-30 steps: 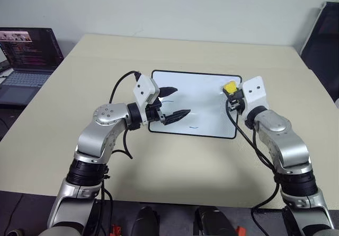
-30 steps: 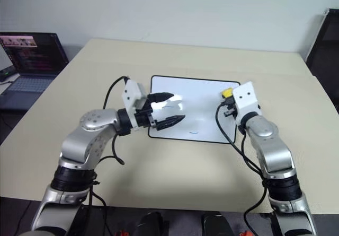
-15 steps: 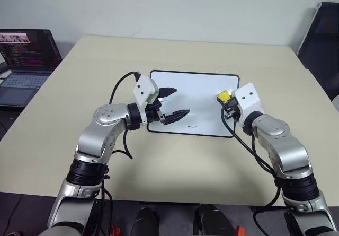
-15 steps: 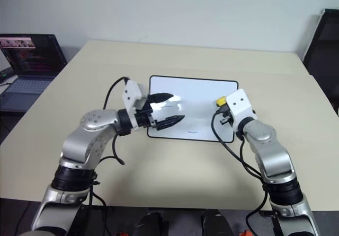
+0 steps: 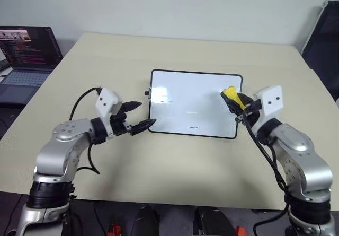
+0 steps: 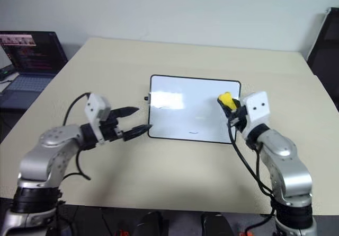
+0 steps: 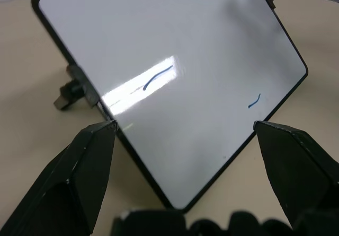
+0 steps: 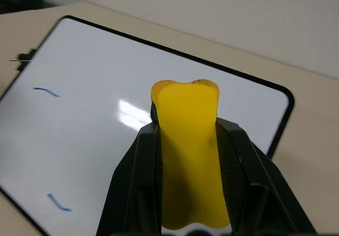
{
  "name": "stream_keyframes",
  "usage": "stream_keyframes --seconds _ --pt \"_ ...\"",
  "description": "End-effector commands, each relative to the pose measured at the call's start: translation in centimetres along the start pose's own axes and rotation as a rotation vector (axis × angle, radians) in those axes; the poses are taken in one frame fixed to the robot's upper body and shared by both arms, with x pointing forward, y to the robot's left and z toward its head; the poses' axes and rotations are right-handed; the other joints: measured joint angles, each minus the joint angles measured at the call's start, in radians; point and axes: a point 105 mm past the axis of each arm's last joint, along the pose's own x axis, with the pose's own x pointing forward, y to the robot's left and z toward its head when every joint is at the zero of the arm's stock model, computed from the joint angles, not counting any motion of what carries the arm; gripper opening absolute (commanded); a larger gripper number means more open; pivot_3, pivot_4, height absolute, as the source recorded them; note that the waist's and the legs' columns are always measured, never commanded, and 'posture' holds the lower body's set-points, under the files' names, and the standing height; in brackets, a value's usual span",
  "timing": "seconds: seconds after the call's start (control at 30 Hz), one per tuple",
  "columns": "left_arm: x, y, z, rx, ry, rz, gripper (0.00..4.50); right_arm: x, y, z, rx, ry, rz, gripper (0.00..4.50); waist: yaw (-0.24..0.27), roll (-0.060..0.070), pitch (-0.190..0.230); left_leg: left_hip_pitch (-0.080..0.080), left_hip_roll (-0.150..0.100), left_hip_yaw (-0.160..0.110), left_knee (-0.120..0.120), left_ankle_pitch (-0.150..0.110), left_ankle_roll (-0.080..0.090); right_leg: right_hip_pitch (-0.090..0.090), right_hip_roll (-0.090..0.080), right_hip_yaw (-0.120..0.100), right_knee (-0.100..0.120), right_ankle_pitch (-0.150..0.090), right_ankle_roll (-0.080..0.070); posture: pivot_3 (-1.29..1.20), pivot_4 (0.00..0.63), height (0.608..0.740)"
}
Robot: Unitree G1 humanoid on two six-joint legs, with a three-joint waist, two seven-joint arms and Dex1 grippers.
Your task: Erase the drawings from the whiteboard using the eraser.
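Whiteboard (image 5: 206, 90) flat, 2 blue drawings (image 7: 159, 77); yellow eraser (image 5: 231, 94) squeezed, raised.

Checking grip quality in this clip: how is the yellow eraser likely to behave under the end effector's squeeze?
The eraser probably is soft: its sides pinch inward between the right end effector fingers. It looks light, held clear above the whiteboard. It seems unlikely to slip, being gripped around its waist.

1 whiteboard (image 5: 196, 87), 2 drawings (image 7: 159, 78), 1 eraser (image 8: 189, 140), 1 laptop (image 5: 24, 55)
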Motion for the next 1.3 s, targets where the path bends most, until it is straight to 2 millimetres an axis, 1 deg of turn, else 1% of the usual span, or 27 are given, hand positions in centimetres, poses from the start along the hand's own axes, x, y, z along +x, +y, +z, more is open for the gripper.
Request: stream_keyframes --seconds 0.03,0.13,0.27,0.4,0.47,0.6,0.77,0.93,1.03,1.13,1.3 --pt "-1.1 0.2 0.6 0.051 -0.037 0.046 4.50 -1.2 1.6 0.8 -0.028 -0.038 0.102 1.09 0.001 0.000 0.000 0.000 0.000 0.000 0.000 0.000 0.000 0.000 0.000 0.000 0.000 0.000 0.000 0.00 0.150 0.740" --pt "-1.3 -0.5 0.0 0.036 -0.041 0.048 4.50 -1.7 2.6 0.2 -0.031 -0.020 0.162 1.09 -0.002 0.000 0.000 0.000 0.000 0.000 0.000 0.000 0.000 0.000 0.000 0.000 0.000 0.000 -0.001 0.00 0.150 0.740" --pt "-1.5 -2.0 -0.9 0.062 -0.012 0.008 4.50 -2.3 4.0 -1.0 -0.053 0.017 0.233 1.09 -0.003 0.000 0.000 0.001 0.000 0.000 0.000 0.000 0.000 0.000 0.000 0.001 0.000 -0.002 -0.002 0.00 0.150 0.740" --pt "-1.7 -2.3 -1.0 0.064 -0.017 0.010 4.50 -2.8 5.7 -2.3 -0.130 0.058 0.327 1.08 -0.002 0.000 0.000 0.001 0.000 0.000 0.000 0.000 0.000 0.000 0.000 0.000 0.000 -0.004 -0.006 0.00 0.150 0.740" --pt "-1.8 -2.3 -1.0 0.065 -0.015 0.010 4.50 -3.0 6.1 -2.6 -0.156 0.063 0.352 1.08 -0.002 0.000 0.000 0.001 0.000 0.000 0.000 0.000 0.000 0.000 0.000 0.001 0.000 -0.004 -0.007 0.00 0.150 0.740" --pt "-2.1 -2.1 -1.2 0.068 -0.012 0.013 4.50 -3.1 6.3 -2.8 -0.168 0.058 0.360 1.08 -0.002 0.000 0.000 0.001 0.000 0.000 0.001 0.000 0.000 0.000 0.000 0.001 0.000 -0.004 -0.007 0.00 0.150 0.740" --pt "-2.6 -1.8 -1.9 0.072 -0.005 0.020 4.50 -3.2 5.9 -2.8 -0.172 0.056 0.358 1.08 -0.002 0.000 0.000 0.001 0.000 0.000 0.001 0.000 0.000 0.000 0.000 0.000 0.000 -0.004 -0.007 0.00 0.150 0.740" --pt "-3.0 -1.7 -3.1 0.089 0.013 0.018 4.50 -3.3 5.8 -3.4 -0.255 0.079 0.374 1.08 -0.002 -0.001 0.000 0.001 0.000 0.000 0.001 0.000 0.000 0.000 0.000 0.000 0.000 -0.004 -0.007 0.00 0.150 0.740" --pt "-3.0 -1.7 -3.4 0.107 0.017 0.008 4.50 -2.9 5.7 -3.3 -0.340 0.065 0.371 1.08 -0.002 -0.001 0.000 0.001 0.000 0.000 0.001 0.000 0.000 0.000 0.000 0.000 0.000 -0.004 -0.007 0.00 0.150 0.740" --pt "-2.9 -1.6 -3.7 0.132 0.025 -0.010 4.50 -2.0 5.8 -3.2 -0.421 0.047 0.366 1.08 -0.002 -0.001 0.000 0.001 0.000 0.001 0.001 0.000 0.000 0.000 0.000 0.001 0.000 -0.004 -0.007 0.00 0.150 0.740" --pt "-2.7 -1.7 -4.0 0.146 0.036 -0.059 4.50 0.0 7.1 -3.2 -0.542 0.026 0.426 1.08 -0.003 -0.001 0.000 0.002 0.000 0.001 0.001 0.000 0.000 0.000 0.000 0.001 0.000 -0.004 -0.007 0.00 0.150 0.740"
